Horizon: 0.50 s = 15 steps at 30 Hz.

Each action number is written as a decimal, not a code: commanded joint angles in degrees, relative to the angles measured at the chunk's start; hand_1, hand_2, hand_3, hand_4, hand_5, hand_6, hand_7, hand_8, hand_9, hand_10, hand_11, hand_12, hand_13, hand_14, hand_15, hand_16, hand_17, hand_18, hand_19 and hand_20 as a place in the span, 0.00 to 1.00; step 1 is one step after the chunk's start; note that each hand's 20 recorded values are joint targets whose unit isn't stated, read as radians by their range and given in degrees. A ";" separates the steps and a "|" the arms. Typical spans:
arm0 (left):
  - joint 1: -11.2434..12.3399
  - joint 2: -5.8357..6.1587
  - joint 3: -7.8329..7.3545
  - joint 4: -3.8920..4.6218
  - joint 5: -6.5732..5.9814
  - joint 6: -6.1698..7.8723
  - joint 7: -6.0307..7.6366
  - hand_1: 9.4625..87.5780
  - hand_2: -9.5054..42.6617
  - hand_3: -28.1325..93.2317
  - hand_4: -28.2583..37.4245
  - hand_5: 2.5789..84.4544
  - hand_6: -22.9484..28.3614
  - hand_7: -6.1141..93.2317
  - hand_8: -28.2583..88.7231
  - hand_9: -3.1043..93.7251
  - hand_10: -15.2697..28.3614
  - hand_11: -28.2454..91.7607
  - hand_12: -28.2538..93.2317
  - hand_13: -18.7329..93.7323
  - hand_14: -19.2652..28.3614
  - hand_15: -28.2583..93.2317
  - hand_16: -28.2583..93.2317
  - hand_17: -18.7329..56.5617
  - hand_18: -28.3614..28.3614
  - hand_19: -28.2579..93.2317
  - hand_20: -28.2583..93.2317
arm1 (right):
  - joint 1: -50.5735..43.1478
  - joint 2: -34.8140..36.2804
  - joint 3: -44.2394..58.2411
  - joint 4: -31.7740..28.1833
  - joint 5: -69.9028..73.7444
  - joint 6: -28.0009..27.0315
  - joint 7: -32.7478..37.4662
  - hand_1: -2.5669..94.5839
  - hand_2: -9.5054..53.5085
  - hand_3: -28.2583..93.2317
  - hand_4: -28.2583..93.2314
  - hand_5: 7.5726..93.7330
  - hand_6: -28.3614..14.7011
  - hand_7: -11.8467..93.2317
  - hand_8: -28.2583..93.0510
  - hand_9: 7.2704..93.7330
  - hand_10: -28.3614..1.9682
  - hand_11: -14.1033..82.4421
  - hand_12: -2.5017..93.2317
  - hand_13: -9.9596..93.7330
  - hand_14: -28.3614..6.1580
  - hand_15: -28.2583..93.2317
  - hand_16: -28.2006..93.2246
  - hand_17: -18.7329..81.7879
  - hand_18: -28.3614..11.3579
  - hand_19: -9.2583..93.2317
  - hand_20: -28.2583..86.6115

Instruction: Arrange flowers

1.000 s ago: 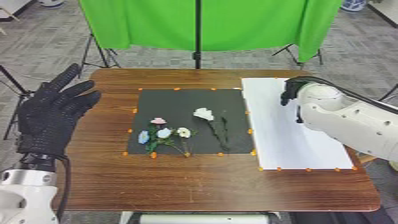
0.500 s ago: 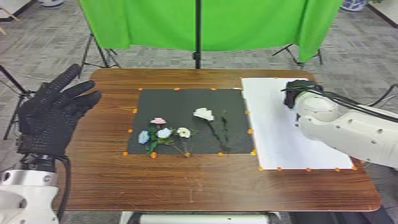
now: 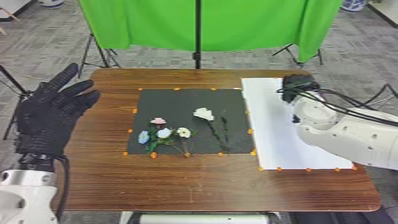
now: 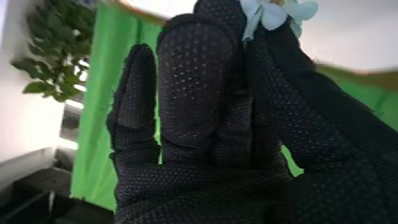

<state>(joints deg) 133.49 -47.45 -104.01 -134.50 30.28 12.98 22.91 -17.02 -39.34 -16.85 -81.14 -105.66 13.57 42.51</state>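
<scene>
From my seat at the controls, I have the bare near part of the brown table (image 3: 191,185) closest, and my left hand (image 3: 44,117) raised beyond its left edge, fingers straight and only slightly spread. Next comes the black mat (image 3: 169,102). Toward its near left corner lie a blue flower (image 3: 144,137), a very pale blue one (image 3: 164,133) and a cream one (image 3: 184,132), side by side, their stems pointing back at me; a pink flower (image 3: 158,121) sits just beyond them. Right of that bunch, a leafy green stem (image 3: 225,131) lies beside the stem of a white flower (image 3: 203,114), whose bloom is set farther off. The white sheet (image 3: 284,150) runs along the mat's right side, and my right hand (image 3: 299,85) is over its far end. The wrist view gives me a narrow grip, thumb and fingertips pinching a light blue flower (image 4: 270,18). Past the table hangs green cloth (image 3: 151,25), with a dark pole (image 3: 197,56) upright against it.
</scene>
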 commanded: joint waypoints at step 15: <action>1.01 0.21 -0.57 -0.42 0.04 0.48 0.25 0.13 0.31 0.86 0.00 0.38 0.60 0.18 0.17 0.35 0.80 0.48 0.33 0.37 1.00 0.73 0.14 0.15 0.90 0.70 0.49 | 2.64 -14.25 -0.81 -7.47 -1.91 4.35 -3.81 0.58 0.00 0.84 0.00 0.80 0.76 0.48 0.22 1.00 0.83 0.26 0.40 0.88 0.80 0.73 0.43 0.46 0.33 0.89 0.47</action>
<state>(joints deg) 133.98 -47.20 -104.74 -134.91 30.26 13.21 23.37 -13.45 -48.73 -17.17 -86.27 -106.71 17.90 39.00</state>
